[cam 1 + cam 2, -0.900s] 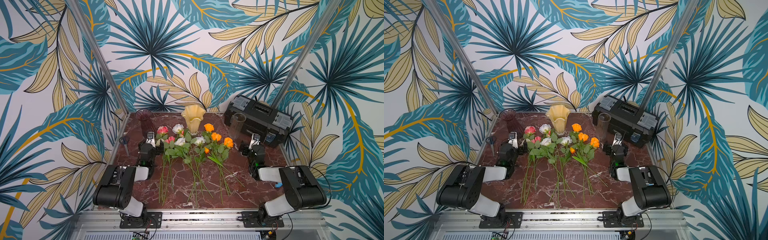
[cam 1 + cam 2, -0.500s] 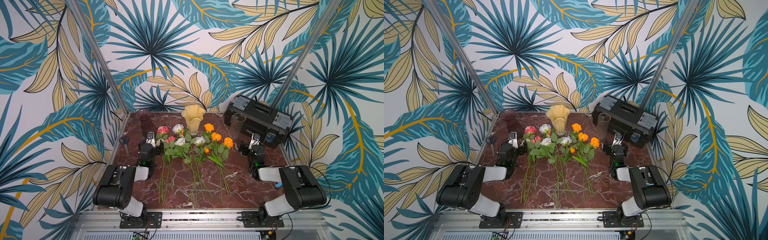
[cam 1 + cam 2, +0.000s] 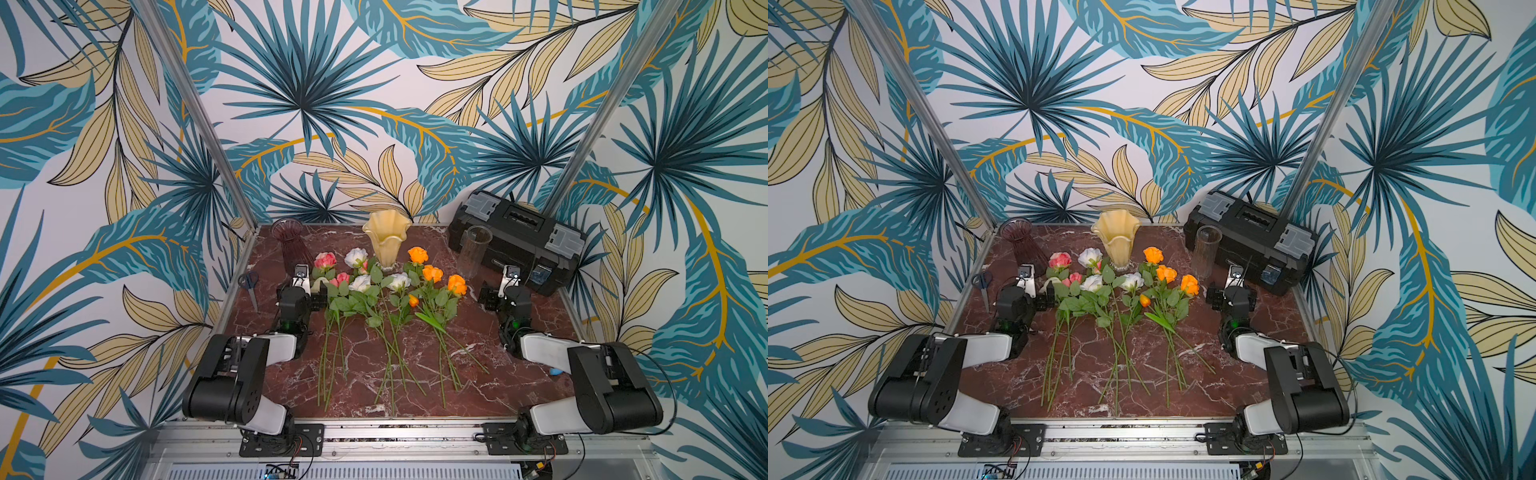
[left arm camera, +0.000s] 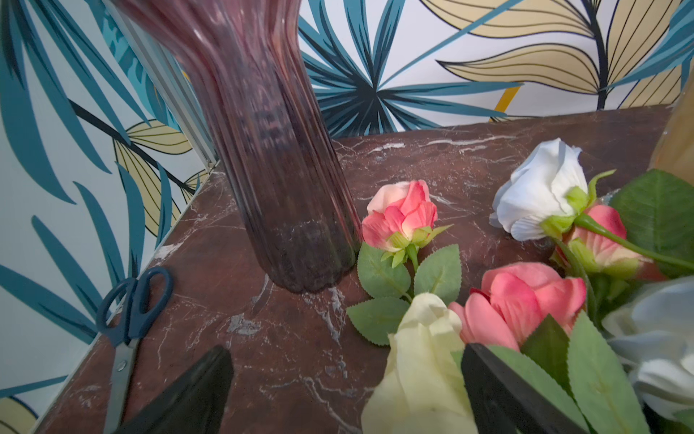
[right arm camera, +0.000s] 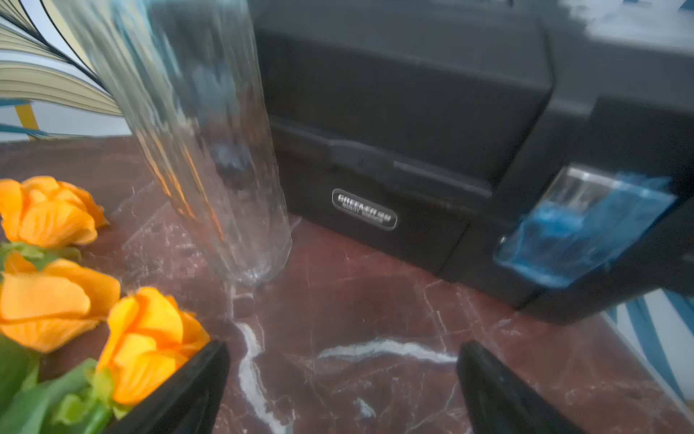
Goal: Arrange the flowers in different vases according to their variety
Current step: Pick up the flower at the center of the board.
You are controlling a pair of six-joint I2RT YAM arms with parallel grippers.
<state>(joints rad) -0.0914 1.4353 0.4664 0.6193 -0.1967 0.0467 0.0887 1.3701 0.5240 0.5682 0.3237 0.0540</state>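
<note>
- Plainly nothing is sorted yet: the flowers (image 3: 374,299) lie flat on the marble tabletop (image 3: 490,399) with their heads toward the back. The pink heads (image 3: 325,261) are on the robot's left, the white heads (image 3: 356,257) in the middle, the orange heads (image 3: 432,273) on its right.
- Three empty vases stand along the back: purple vase (image 3: 293,245), cream vase (image 3: 387,239), clear vase (image 3: 473,253).
- Left gripper (image 4: 345,357): spread wide and empty, low beside the pink heads, with a cream bud (image 4: 420,360) at its open mouth.
- Right gripper (image 5: 343,351): spread wide and empty, facing the clear vase and the toolbox (image 3: 519,237).
- Risk: stems cross and leaves overlap, so lifting one stem would likely drag its neighbours.
- Risk: a pink bud (image 4: 601,240) is tucked against a white head, which makes missorting easy.
- Risk: the vases are tall and narrow, and a low swing could tip one. A pink head sits just beside the purple vase's foot.
- Risk: the clear vase stands just beside the toolbox, leaving little room on that side.
- Scissors (image 3: 248,282) lie near the left edge, apart from the flowers.
- Surface: red-brown marble with white veins; it looks slick.
- Room: leaf wallpaper (image 3: 307,83) on three sides, aluminium posts (image 3: 199,112) at the back corners.
</note>
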